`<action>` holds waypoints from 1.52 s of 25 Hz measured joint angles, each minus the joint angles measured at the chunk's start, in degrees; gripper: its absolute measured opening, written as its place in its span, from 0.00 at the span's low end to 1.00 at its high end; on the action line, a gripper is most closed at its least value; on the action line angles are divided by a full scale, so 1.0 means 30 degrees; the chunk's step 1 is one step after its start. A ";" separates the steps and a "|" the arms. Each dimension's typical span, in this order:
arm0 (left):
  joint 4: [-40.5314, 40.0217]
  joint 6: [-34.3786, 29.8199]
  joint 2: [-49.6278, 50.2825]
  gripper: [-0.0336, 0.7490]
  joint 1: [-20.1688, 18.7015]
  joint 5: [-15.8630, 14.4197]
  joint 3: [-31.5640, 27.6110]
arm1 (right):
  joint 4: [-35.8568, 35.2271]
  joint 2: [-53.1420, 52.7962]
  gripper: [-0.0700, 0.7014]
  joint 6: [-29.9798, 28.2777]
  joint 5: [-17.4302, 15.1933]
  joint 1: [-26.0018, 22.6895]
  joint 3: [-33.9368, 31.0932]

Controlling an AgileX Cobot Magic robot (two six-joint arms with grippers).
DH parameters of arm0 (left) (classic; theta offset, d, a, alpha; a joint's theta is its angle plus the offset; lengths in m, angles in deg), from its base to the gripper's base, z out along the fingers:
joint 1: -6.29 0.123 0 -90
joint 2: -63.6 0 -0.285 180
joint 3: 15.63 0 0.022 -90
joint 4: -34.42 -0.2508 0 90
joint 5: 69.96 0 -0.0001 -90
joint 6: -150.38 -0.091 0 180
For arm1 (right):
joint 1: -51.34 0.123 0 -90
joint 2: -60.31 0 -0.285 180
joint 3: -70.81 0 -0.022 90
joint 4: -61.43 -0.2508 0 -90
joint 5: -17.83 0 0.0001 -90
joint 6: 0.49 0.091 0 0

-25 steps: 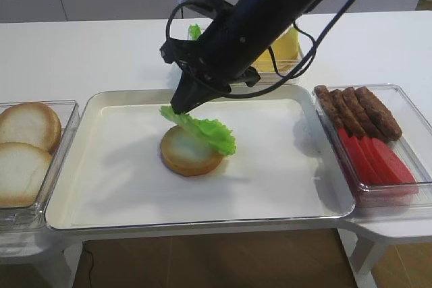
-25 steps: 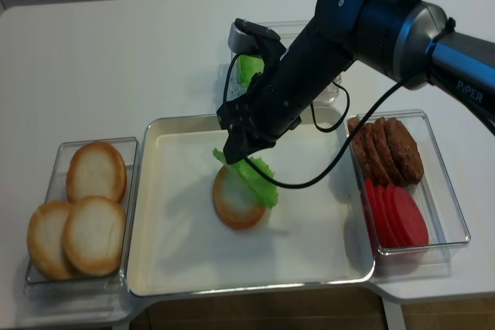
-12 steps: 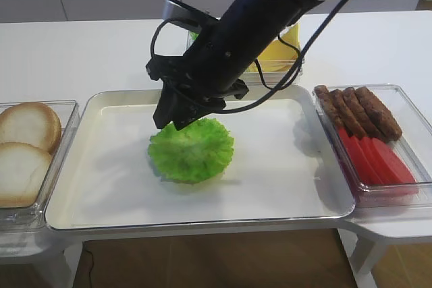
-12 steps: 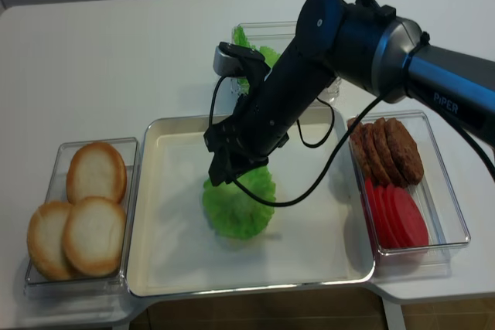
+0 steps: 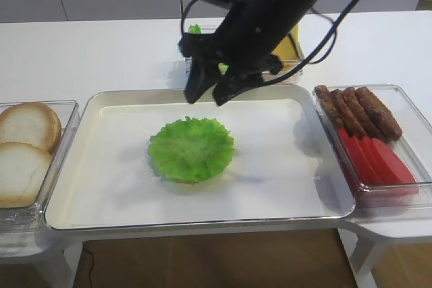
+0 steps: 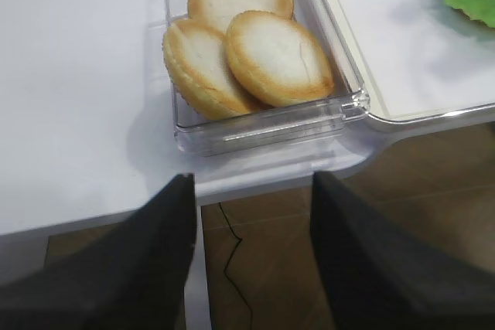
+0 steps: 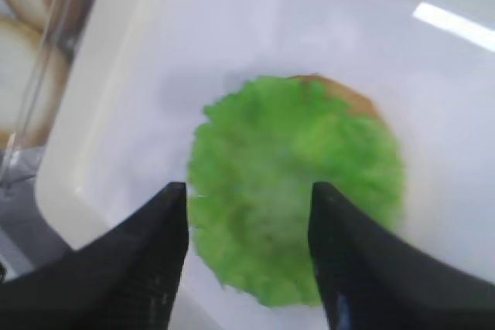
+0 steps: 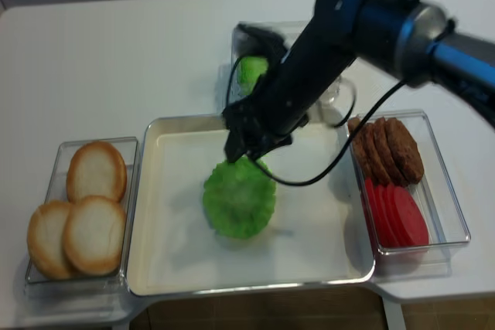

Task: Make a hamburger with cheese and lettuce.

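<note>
Now the lettuce [image 5: 192, 149] lies released over the bun half; right fingers [image 5: 206, 92] wide apart, empty — cheese next.

- Illumination: bright, even, diffuse, from overhead; white table [image 5: 88, 52] near overexposed.
- Shadows: soft grey patches on the tray [image 5: 283, 187] beside the lettuce [image 5: 192, 148] and under the right arm [image 8: 363, 21].
- Glare: white streak at upper right of the right wrist view; highlights on the clear bun container [image 6: 271, 125].
- Blur: right wrist view soft overall, lettuce [image 7: 298, 187] smeared; arm motion-blurred in the realsense view.
- Focus: left wrist view sharp on buns [image 6: 271, 56]; dark fingers [image 6: 124, 268] in foreground indistinct.
</note>
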 joint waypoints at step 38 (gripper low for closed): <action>0.0000 0.0000 0.0000 0.50 0.0000 0.0050 0.0000 | 0.9768 -2.5326 0.59 0.5411 -0.4735 -0.9269 -0.9761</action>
